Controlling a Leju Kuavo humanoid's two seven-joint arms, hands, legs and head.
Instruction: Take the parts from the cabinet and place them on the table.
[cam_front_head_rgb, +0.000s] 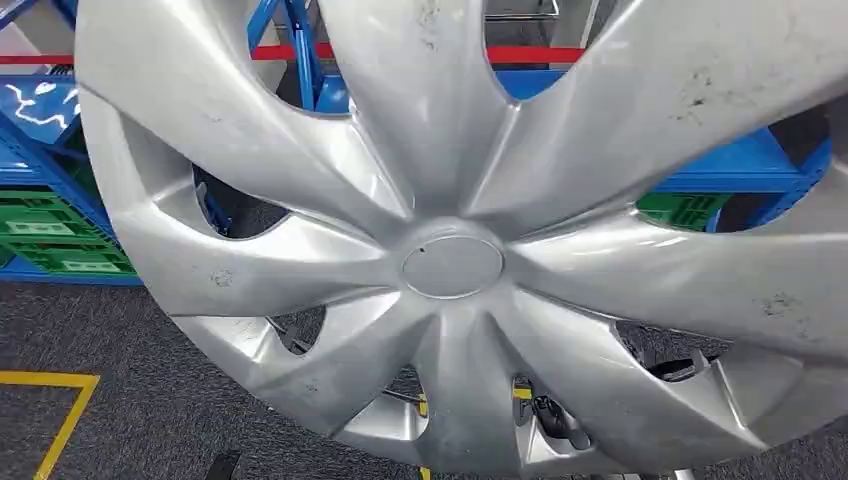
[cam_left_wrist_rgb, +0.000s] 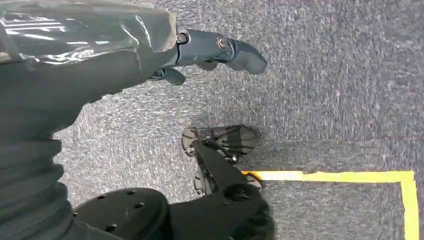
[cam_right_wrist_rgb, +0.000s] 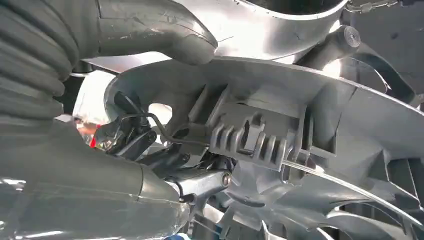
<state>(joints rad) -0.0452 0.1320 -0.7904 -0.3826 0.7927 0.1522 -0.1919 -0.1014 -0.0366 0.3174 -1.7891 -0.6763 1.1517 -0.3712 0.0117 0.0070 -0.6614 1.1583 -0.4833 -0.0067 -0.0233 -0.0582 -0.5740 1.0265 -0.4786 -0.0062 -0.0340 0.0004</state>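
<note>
My right hand (cam_right_wrist_rgb: 150, 45) grips the silver hubcap (cam_front_head_rgb: 450, 265) by its rim — thumb clamped over the edge; left hand (cam_left_wrist_rgb: 150, 50) hangs over grey carpet (cam_left_wrist_rgb: 325, 90), fingers apart, holding nothing.

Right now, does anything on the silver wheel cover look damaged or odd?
The silver spoked plastic wheel cover has dark scuffs and specks on its upper right spoke and small marks on others. It looks worn, not broken. The right hand grips its rim; nothing else stands out.

One silver hubcap (cam_front_head_rgb: 452, 265); at least three green crates, at nine o'clock (cam_front_head_rgb: 50, 235) and three o'clock (cam_front_head_rgb: 680, 208).
</note>
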